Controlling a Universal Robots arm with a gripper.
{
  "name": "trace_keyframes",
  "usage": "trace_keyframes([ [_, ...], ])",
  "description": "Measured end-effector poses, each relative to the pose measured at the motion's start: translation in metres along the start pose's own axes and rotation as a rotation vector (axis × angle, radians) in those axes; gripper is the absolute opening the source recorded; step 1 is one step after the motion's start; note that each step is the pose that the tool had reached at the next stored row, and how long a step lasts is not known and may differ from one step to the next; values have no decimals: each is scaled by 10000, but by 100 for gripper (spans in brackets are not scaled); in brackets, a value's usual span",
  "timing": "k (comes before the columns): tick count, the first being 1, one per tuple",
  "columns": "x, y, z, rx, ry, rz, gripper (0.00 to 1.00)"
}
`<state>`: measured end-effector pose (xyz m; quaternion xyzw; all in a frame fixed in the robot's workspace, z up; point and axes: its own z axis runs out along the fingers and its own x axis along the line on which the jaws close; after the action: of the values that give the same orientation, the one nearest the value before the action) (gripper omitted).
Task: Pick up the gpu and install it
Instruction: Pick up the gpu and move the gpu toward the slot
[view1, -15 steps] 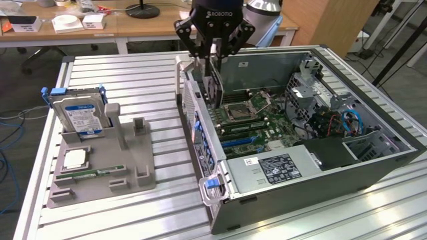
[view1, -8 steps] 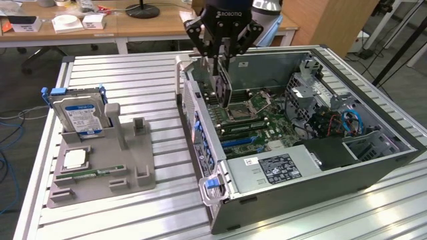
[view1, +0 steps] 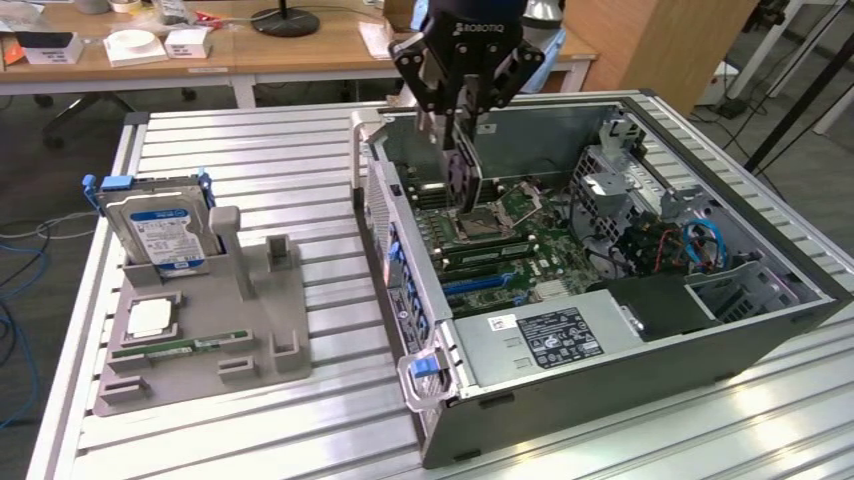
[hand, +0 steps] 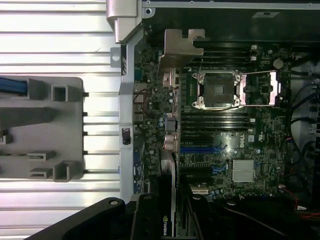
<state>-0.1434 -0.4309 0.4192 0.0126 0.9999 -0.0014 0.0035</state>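
Observation:
The gpu (view1: 463, 172), a thin black card, hangs on edge from my gripper (view1: 455, 128), which is shut on its upper edge. It hovers high above the open computer case (view1: 747, 340), well clear of the motherboard (view1: 514, 255) near the case's rear wall. In the wrist view the gpu (hand: 168, 195) appears edge-on between my fingers, and its silver bracket (hand: 181, 49) reaches toward the top of the picture. The blue expansion slots (hand: 201, 150) lie below the card's edge. The card does not touch a slot.
A grey holder (view1: 254, 330) on the slatted table (view1: 267, 140) at the exterior view's left carries an upright hard drive (view1: 160, 232) and a green memory stick (view1: 180, 347). The CPU socket (hand: 218, 90), cables (view1: 701, 245) and drive cage crowd the case.

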Motion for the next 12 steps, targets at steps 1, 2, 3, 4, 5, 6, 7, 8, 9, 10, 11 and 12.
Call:
trace_keyframes([
  [1, -19, 1, 0, 0, 1, 0, 26],
  [2, -37, 1, 1, 0, 2, -1, 26],
  [3, -53, 1, 1, 0, 3, -1, 26],
  [4, -70, 2, 1, -1, 3, 0, 26],
  [5, -86, 2, 1, -1, 3, 1, 26],
  [6, -101, 3, 1, 0, 4, 1, 26],
  [7, -116, 3, 1, -1, 4, 0, 26],
  [8, -131, 3, 1, 0, 5, 1, 26],
  [9, -148, 4, 1, 0, 4, 0, 26],
  [10, -165, 4, 1, 0, 5, 0, 26],
  [11, -184, 5, 1, 0, 6, 0, 26],
  [12, -200, 5, 2, 0, 6, -1, 26],
])
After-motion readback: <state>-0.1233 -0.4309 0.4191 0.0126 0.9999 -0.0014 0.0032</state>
